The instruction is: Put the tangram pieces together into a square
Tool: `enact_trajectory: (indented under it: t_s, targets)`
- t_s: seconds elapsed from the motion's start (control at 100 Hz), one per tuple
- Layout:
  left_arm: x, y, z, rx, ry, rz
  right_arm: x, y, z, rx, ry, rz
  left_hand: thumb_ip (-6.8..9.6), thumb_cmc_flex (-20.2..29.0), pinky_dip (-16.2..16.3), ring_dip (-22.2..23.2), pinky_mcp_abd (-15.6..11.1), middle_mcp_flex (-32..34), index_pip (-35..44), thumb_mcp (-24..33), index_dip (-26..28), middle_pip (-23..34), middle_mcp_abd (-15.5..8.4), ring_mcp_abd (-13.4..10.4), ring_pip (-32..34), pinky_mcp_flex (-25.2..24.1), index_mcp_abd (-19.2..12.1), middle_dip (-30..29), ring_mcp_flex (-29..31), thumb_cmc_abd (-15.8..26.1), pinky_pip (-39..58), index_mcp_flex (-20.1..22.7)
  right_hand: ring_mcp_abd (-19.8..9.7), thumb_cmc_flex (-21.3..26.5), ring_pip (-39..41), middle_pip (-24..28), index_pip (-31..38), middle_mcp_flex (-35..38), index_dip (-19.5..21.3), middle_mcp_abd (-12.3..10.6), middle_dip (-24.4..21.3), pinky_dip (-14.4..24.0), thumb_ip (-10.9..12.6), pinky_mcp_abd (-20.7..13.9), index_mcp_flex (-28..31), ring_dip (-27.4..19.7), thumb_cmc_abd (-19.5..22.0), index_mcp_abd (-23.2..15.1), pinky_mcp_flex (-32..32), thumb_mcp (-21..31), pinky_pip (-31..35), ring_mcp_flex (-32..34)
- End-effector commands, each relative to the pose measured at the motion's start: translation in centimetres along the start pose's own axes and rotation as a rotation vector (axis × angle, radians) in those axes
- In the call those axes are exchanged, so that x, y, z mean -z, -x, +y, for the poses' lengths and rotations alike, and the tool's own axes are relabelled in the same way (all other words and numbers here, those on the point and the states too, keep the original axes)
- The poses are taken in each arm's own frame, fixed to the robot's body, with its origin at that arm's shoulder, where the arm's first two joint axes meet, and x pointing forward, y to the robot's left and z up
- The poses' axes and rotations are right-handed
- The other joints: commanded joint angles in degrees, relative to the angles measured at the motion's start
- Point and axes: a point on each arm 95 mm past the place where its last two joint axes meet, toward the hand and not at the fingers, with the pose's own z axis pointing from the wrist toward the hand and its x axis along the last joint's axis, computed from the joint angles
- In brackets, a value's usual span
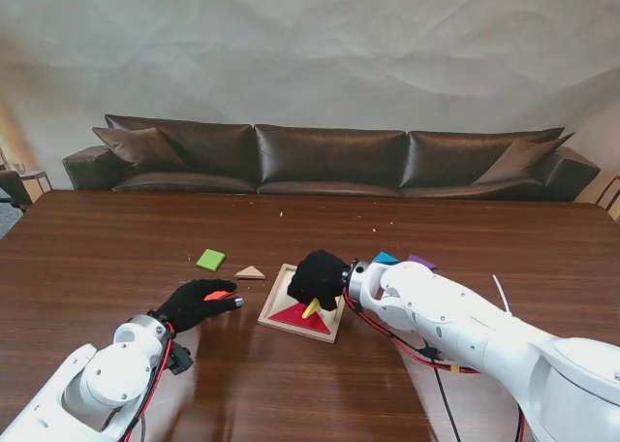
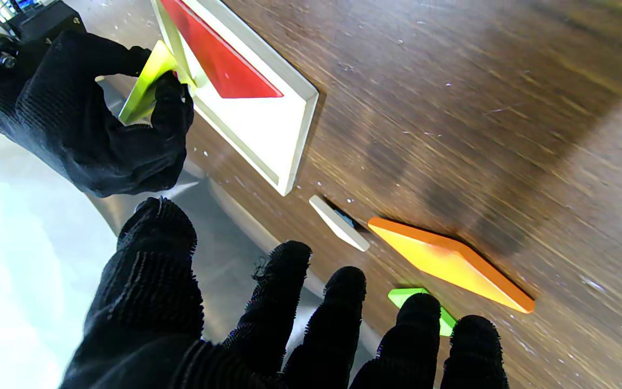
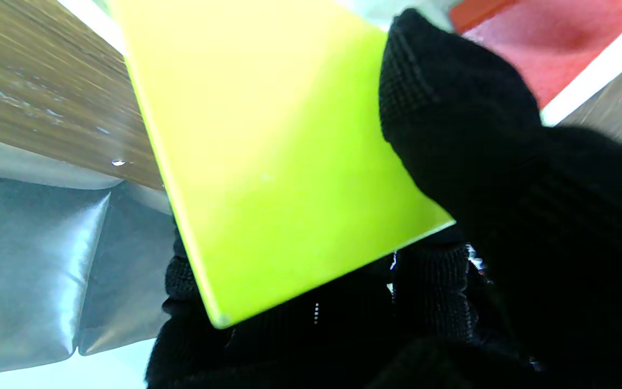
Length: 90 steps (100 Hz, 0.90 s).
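Nearest the stand camera, the two white arms rise from the bottom corners, each ending in a black-gloved hand. Left hand (image 1: pixel 197 303): resting low over the wooden table (image 1: pixel 97 258), fingers spread and holding nothing, with the orange piece (image 2: pixel 448 262) just beside its fingertips. Right hand (image 1: pixel 318 278): poised over the square wooden tray (image 1: pixel 274 298), fingers closed on the yellow piece (image 1: pixel 311 309), which is tilted steeply, its lower edge at the tray's floor near the red triangle (image 1: pixel 302 317) already lying inside. In the right wrist view the yellow piece (image 3: pixel 268 156) fills most of the frame, pinched between thumb and fingers. Loose pieces on the table: green square (image 1: pixel 210 260) and tan triangle (image 1: pixel 250 272), both to the left of the tray and farther from me than the left hand; blue piece (image 1: pixel 385 258) and purple piece (image 1: pixel 421 262), side by side behind the right forearm. Background: dark leather sofa (image 1: pixel 329 156) along the far wall.
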Motion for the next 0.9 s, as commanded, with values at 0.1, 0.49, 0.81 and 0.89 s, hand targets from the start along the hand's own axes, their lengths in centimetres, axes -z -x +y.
enact_trajectory:
  t_s: [0.1, 0.49, 0.81, 0.89]
  targets:
    - [0.21, -0.08, 0.37, 0.004, 0.024, -0.003, 0.04, -0.37, -0.51, 0.012, -0.028, 0.026, 1.2, 0.6, 0.2, 0.6, -1.1, 1.3, 0.1, -1.1, 0.2, -0.1, 0.1, -0.4, 0.2, 0.0, -0.2, 0.7, 0.5, 2.7, -0.1, 0.5, -3.2, 4.5, -2.2, -1.6, 0.8, 0.8, 1.8, -1.7, -0.5, 0.2, 4.5, 1.3, 3.2, -1.6, 4.7, -4.6, 4.7, 6.4, -2.3, 0.3]
    - [0.44, -0.01, 0.43, 0.005, 0.028, -0.011, 0.01, -0.65, -0.93, 0.019, -0.04, 0.047, 1.2, 0.6, 0.2, 0.6, -1.1, 1.4, 0.1, -1.2, 0.2, -0.1, 0.2, -0.5, 0.2, 0.1, -0.1, 0.7, 0.5, 2.8, -0.1, 0.6, -1.9, 3.6, -9.3, -6.7, -8.4, -4.2, 4.9, -1.0, -0.6, -2.4, 4.0, 2.3, -2.5, -0.7, 4.0, -1.2, -0.1, 7.0, -5.0, -2.9]
    - [0.52, 0.05, 0.44, 0.004, 0.031, -0.014, 0.15, -0.54, -0.96, 0.03, -0.035, 0.039, 1.21, 0.7, 0.2, 0.6, -1.2, 1.5, 0.1, -1.2, 0.2, -0.1, 0.4, -0.4, 0.2, 0.1, -0.1, 0.7, 0.6, 2.8, -0.1, 0.6, -1.0, -0.1, -17.4, -3.5, -20.5, -13.2, 14.6, -0.1, -4.7, -4.7, 6.7, 3.2, -8.6, 2.0, 6.9, 2.2, -4.0, 8.7, -6.1, -4.9]
    - [0.52, 0.06, 0.46, 0.004, 0.033, -0.015, 0.14, -0.52, -0.97, 0.031, -0.033, 0.037, 1.2, 0.7, 0.2, 0.6, -1.1, 1.6, 0.1, -1.2, 0.2, -0.1, 0.3, -0.5, 0.2, 0.1, -0.1, 0.7, 0.6, 2.8, -0.1, 0.6, -0.9, -0.9, -18.0, -3.4, -21.7, -14.9, 14.2, 0.3, -5.0, -4.9, 7.8, 3.3, -10.5, 1.5, 7.7, 2.6, -4.5, 9.0, -6.3, -5.5]
